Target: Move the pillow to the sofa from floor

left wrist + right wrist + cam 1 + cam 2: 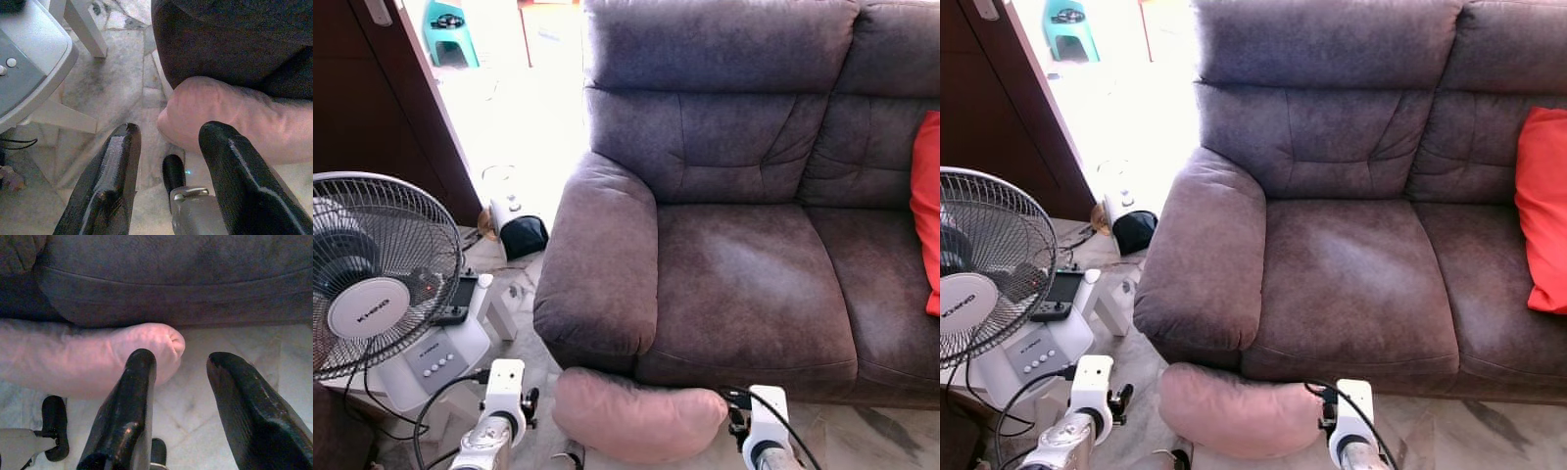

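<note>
Step in hand: approach, pre-grasp. Pink pillow lies on the floor at bottom centre of the head views, pressed against the sofa base. Left gripper spread, pillow's end just ahead of its fingers; right gripper spread at the opposite end, one finger overlapping the pillow. Neither is pinching anything.

Next move, judged: close in on both ends, squeeze, lift clear of the seat front.

Surroundings: standing fan at left, near the left arm; red cushion at right edge. Seat is free.
</note>
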Controlling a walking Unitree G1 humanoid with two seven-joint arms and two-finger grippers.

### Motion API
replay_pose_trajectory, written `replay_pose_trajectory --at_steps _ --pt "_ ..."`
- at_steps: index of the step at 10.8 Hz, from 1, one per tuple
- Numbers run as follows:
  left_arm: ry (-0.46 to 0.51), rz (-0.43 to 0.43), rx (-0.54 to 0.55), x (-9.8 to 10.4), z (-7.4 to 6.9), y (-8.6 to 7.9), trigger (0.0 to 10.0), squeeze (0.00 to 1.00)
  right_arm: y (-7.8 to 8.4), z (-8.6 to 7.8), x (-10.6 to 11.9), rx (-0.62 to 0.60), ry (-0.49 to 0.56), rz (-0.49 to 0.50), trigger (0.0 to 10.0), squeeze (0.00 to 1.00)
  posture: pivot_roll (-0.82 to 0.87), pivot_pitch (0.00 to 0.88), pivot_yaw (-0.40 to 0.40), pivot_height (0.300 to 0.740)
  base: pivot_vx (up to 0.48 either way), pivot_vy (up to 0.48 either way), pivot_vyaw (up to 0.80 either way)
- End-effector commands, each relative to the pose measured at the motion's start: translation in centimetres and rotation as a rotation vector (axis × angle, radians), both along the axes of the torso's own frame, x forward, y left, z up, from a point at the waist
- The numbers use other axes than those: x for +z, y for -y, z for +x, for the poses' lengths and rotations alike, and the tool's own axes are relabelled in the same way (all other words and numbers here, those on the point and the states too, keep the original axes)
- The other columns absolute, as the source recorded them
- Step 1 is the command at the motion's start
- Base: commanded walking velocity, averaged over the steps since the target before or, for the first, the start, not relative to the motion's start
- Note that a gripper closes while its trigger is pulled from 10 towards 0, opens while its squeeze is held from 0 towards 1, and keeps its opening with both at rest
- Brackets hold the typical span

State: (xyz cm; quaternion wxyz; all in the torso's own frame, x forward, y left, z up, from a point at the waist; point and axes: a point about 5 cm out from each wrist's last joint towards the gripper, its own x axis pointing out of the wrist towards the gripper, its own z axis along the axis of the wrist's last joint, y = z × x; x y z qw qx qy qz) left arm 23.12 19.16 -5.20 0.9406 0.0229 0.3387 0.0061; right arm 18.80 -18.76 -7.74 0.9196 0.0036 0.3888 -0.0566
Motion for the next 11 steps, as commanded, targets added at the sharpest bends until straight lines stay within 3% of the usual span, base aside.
replay_pose_trajectory --at_steps 1,6,11 --pt "-0.032 0.009 0.001 -0.45 -0.68 -0.28 10.0 0.00 -0.15 0.26 0.11 -0.008 0.007 0.007 10.0 0.00 0.05 0.062 -0.015 0.713 0.000 0.000 0.00" --pt "-0.032 0.008 0.005 -0.45 -0.67 -0.25 10.0 0.00 -0.10 0.26 0.11 -0.007 0.003 0.008 10.0 0.00 0.05 0.071 -0.017 0.618 0.000 0.000 0.00" --pt "-0.026 0.012 0.011 -0.29 -0.48 -0.50 10.0 0.00 -0.26 0.34 0.11 -0.010 0.001 0.008 10.0 0.00 0.06 0.082 -0.016 0.614 0.000 0.000 0.00"
